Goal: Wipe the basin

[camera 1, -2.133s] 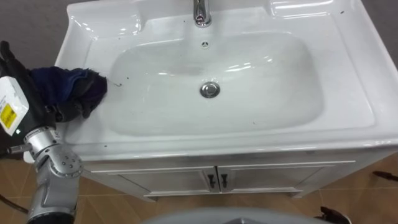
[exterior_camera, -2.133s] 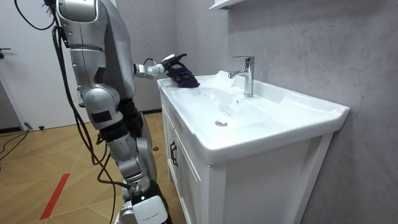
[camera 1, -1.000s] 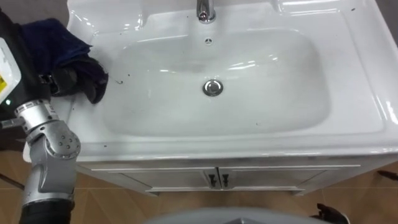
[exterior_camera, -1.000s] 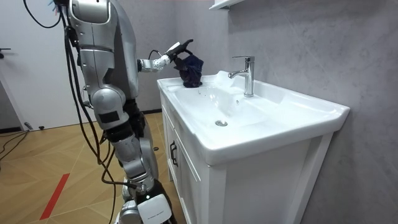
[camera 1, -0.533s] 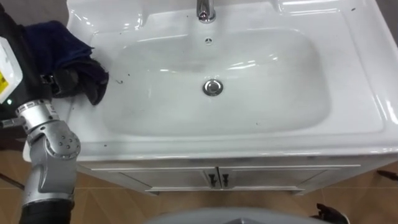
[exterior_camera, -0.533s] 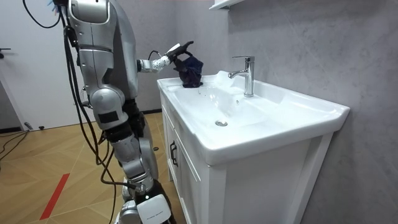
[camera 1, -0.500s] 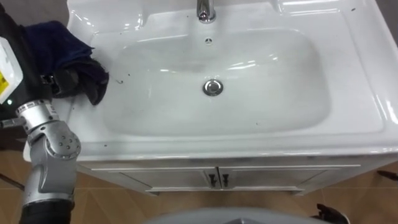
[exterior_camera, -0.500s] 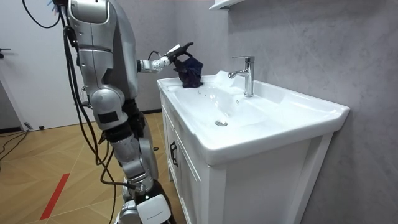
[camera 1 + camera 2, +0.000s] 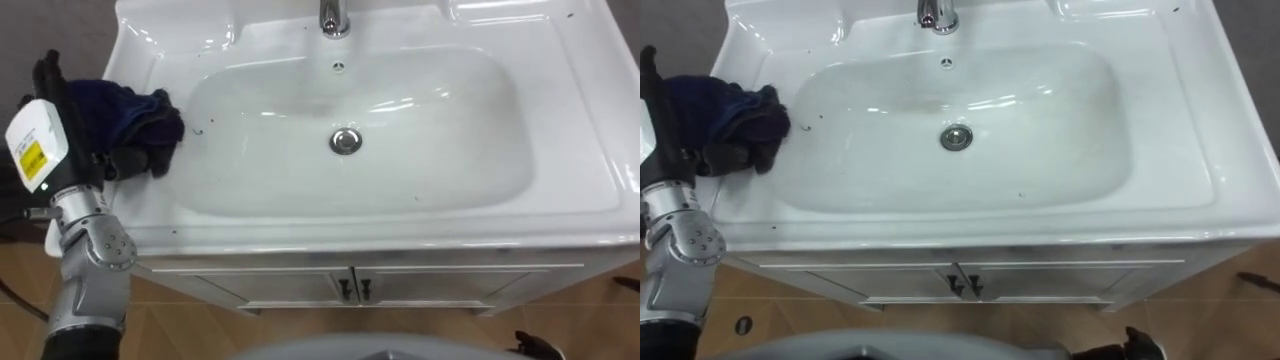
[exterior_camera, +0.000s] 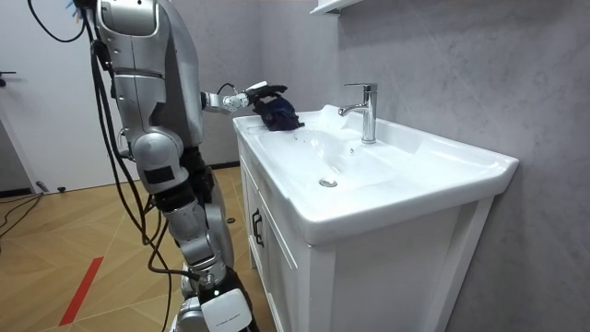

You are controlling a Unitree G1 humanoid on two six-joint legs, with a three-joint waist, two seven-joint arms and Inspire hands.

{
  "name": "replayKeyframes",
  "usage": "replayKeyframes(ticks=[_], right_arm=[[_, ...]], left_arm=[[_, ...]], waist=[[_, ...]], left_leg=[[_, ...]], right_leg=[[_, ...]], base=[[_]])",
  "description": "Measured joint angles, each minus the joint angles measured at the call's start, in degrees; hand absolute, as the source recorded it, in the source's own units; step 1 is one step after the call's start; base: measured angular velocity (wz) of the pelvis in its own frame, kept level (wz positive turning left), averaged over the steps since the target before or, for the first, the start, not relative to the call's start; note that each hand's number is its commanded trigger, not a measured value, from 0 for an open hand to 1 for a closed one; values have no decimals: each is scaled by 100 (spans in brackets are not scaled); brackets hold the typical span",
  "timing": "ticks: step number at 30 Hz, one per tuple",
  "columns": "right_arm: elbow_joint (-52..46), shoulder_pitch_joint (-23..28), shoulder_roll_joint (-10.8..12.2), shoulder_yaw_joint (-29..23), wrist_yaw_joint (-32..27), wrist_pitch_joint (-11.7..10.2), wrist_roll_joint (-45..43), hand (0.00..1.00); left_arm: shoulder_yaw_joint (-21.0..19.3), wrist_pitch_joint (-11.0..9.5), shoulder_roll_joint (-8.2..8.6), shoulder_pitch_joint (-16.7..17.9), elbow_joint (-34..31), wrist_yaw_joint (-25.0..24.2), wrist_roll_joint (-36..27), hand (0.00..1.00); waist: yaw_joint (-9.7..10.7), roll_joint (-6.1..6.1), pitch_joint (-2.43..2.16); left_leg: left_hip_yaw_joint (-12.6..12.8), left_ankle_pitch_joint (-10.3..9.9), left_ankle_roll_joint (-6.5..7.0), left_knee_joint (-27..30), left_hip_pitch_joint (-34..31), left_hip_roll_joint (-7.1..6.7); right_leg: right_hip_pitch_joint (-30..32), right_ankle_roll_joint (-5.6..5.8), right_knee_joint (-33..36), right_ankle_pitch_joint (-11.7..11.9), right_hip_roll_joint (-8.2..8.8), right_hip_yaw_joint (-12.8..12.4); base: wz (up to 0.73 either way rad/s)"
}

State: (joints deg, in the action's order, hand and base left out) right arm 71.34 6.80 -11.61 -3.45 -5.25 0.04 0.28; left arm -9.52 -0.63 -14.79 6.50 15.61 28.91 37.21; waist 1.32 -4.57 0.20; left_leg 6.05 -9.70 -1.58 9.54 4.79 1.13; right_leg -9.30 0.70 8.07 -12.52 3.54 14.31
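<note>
1. The left hand (image 9: pixel 108 160) has its fingers stretched out over the dark blue cloth (image 9: pixel 125 110), which sits bunched on the basin (image 9: pixel 560 110) at its left rim.
2. Keep the cloth pressed flat and sweep it from the rim down into the bowl toward the drain (image 9: pixel 346 140), taking the dark specks (image 9: pixel 205 127) just beside it. A bunched cloth wipes poorly.
3. A second ago the cloth already rested on the rim; now it is still there.
</note>
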Motion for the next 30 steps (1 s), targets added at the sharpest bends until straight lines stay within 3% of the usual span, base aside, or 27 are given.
replayKeyframes(ticks=[14,23,26,30], right_arm=[[-19,1,-12,59,-29,6,-20,0],[-27,25,-65,54,82,11,-80,0],[-63,37,-123,51,156,11,-179,0],[-14,-76,-229,136,240,-1,-479,0]], left_arm=[[64,189,0,-1,-10,-251,178,0],[63,369,-60,-1,-586,-795,1424,0],[155,478,-258,6,-969,-1115,1893,0],[626,521,-870,5,-1368,-1787,2445,0]], waist=[[-8,-13,-42],[-20,-15,-35],[-1,-63,-29],[10,-184,-12]], left_leg=[[0,0,0,1,-1,0],[-2,0,1,17,-10,-1],[-2,0,3,23,-30,-2],[-2,0,3,37,-39,-13]], right_leg=[[9,0,19,0,0,-1],[30,8,47,-5,11,-3],[27,18,-7,0,8,-8],[29,21,41,3,22,-1]], base=[[0],[0],[0],[0]])
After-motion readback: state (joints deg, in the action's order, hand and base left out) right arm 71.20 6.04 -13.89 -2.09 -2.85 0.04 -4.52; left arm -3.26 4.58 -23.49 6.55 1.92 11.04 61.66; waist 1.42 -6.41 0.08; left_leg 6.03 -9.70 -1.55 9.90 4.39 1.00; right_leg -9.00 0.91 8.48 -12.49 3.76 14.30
